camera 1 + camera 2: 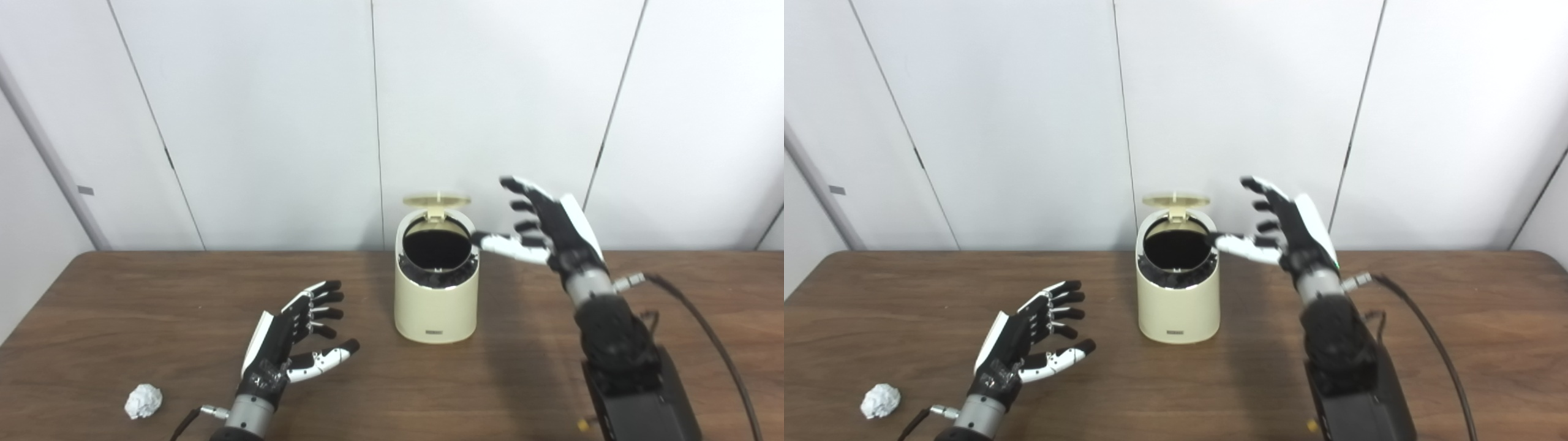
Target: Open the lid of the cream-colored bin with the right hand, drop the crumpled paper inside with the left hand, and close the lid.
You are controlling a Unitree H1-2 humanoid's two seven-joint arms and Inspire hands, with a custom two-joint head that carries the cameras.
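While lid [437, 199] up, both robot hands splayed, empty; paper [143, 401] near table edge [73, 436].

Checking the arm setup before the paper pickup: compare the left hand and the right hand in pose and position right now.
The left hand hovers low over the table, between the crumpled paper and the bin; the right hand is raised beside the bin, its thumb by the rim. The left hand is well clear of the bin. Both are open and hold nothing.
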